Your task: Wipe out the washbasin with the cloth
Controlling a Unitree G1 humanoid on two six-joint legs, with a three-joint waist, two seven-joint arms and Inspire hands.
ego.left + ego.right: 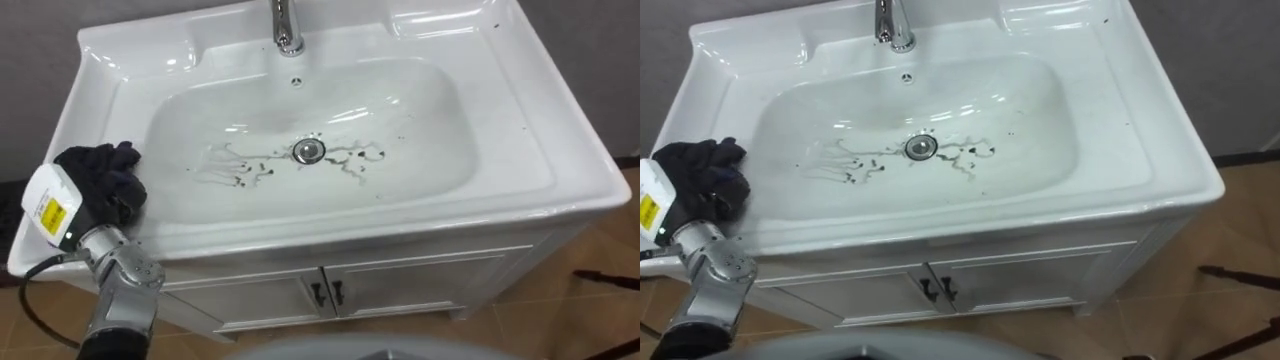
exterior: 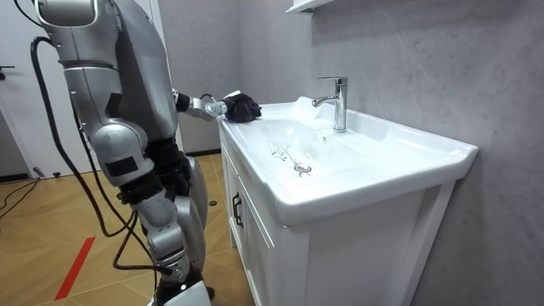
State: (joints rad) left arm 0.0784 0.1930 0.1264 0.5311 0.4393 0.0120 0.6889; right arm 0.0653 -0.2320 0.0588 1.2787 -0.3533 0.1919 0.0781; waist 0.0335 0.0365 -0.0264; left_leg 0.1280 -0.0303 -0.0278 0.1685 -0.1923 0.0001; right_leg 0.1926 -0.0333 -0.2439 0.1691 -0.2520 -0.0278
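The white basin [image 1: 470, 190] has dark streaks and specks [image 1: 350, 160] spread around its drain [image 1: 309, 151]. A crumpled dark cloth [image 1: 98, 162] sits on the basin's left rim, near the front corner. My left hand [image 1: 112, 200] comes in from the lower left and is curled into the cloth from the front. In the room view the same hand [image 2: 214, 107] reaches to the cloth [image 2: 242, 105] at the far end of the basin. My right hand [image 2: 174, 170] is held low by my hip. I stand in front of the cabinet, facing the basin.
A chrome tap [image 1: 287, 28] rises at the middle of the back rim. White cabinet doors [image 1: 400, 285] with dark handles sit under the basin. A grey wall [image 2: 408, 59] lies behind, with wooden floor [image 1: 600, 290] to the right.
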